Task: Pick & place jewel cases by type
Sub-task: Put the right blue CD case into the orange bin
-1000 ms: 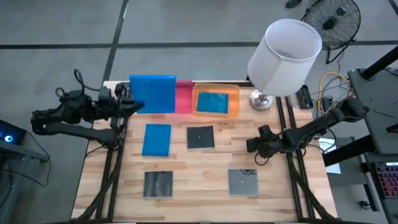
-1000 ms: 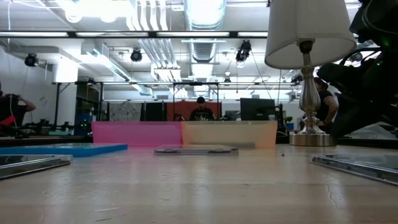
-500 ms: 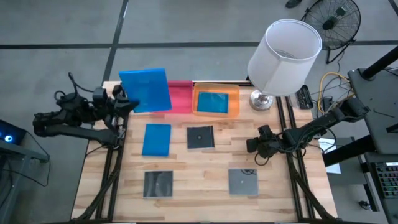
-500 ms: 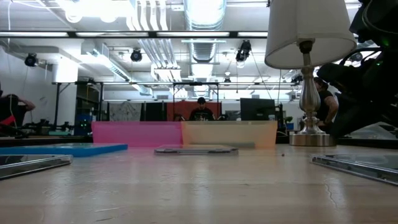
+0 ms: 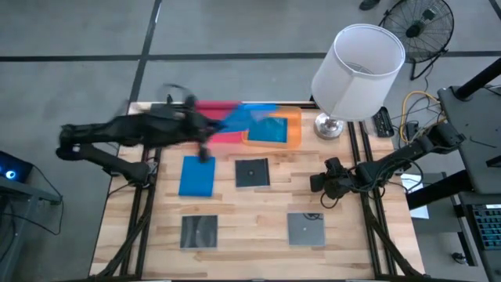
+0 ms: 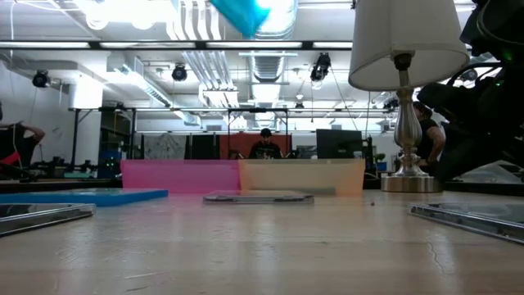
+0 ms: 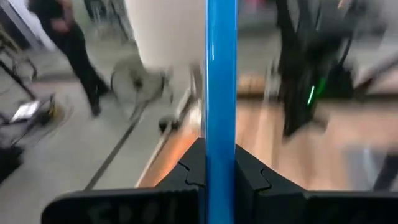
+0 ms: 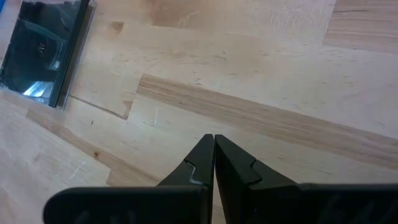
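The held blue jewel case (image 5: 249, 117) is up in the air, upper middle of the high view, smeared across the pink tray (image 5: 227, 135) and the near edge of the orange tray (image 5: 291, 133). In the left wrist view it's edge-on, a thin blue strip (image 7: 221, 93) running straight up the frame, long axis pointing away from the fingers. The low view catches just a corner of it (image 6: 239, 15) at the very top. The left gripper (image 7: 220, 177) is clamped on its left edge.

Another blue case (image 5: 267, 128) lies flat in the orange tray, and a third (image 5: 196, 175) lies flat on the table (image 5: 258, 215), left of centre, long axis running top to bottom. Three dark square cases lie flat: one (image 5: 252, 172) mid-frame, two (image 5: 200, 231) (image 5: 305, 229) lower down.

The right gripper (image 5: 320, 188) sits right of centre, fingers pressed together on nothing. A lamp (image 5: 356, 70) stands upper right.
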`<state>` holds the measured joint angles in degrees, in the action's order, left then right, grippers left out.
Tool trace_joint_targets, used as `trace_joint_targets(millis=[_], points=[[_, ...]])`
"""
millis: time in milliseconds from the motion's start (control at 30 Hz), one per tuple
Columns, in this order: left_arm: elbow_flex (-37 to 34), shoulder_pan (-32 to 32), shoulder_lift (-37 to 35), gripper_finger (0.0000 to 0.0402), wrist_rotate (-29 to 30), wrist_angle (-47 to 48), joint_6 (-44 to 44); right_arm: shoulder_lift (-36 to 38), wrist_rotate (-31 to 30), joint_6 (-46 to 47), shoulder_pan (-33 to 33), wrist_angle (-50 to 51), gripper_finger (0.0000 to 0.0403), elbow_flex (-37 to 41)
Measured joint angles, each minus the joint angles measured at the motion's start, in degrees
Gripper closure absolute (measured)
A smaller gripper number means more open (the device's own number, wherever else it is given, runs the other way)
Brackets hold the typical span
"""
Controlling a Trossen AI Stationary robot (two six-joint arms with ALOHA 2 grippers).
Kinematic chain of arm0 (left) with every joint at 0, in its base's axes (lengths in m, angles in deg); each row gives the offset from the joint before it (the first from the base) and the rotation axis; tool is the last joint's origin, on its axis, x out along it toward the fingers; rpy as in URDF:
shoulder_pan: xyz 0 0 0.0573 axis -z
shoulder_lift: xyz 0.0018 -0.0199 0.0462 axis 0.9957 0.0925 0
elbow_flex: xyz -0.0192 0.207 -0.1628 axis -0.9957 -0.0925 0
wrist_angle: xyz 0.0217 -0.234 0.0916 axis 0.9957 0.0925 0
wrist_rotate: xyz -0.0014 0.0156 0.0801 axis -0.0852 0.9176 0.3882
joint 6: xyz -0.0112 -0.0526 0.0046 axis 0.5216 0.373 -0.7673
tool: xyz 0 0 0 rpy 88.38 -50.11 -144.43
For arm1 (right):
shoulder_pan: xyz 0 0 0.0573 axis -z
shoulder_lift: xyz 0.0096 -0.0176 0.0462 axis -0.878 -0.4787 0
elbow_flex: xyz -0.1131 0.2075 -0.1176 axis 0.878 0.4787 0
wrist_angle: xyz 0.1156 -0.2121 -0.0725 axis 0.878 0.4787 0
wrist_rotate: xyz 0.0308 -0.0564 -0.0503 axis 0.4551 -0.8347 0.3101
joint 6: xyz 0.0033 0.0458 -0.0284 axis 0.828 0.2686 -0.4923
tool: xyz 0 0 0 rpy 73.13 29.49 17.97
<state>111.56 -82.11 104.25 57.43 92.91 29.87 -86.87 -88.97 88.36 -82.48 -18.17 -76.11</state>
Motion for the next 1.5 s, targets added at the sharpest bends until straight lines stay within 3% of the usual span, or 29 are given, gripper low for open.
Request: trace_joint_targets(millis=[167,367,567,867,1067,1333,1500], points=[[8.1,-0.6,8.3,0.0394,2.1,8.2,-2.4,0.0,0.0,0.2,0.0,0.0,0.0394,0.0],[8.6,-1.6,15.8,0.0394,6.4,9.6,-6.2,0.0,0.0,0.1,0.0,0.0,0.0394,0.0],[6.4,-4.1,20.5,0.0394,7.0,6.4,-9.3,0.0,0.0,0.2,0.0,-0.1,0.0394,0.0],[4.9,-8.5,29.4,0.0394,15.2,-2.6,-19.8,0.0,0.1,0.2,0.0,-0.1,0.0394,0.0],[4.3,-10.2,34.0,0.0394,15.4,-10.1,-27.4,0.0,0.1,0.0,0.0,-0.1,0.0394,0.0],[4.1,-10.8,39.6,0.0394,16.1,-12.2,-32.7,0.0,0.1,0.0,0.0,0.0,0.0394,0.0],[4.1,-10.9,44.3,0.0394,21.5,-14.9,-35.7,0.0,0.1,0.0,0.0,0.0,0.0394,0.0]])
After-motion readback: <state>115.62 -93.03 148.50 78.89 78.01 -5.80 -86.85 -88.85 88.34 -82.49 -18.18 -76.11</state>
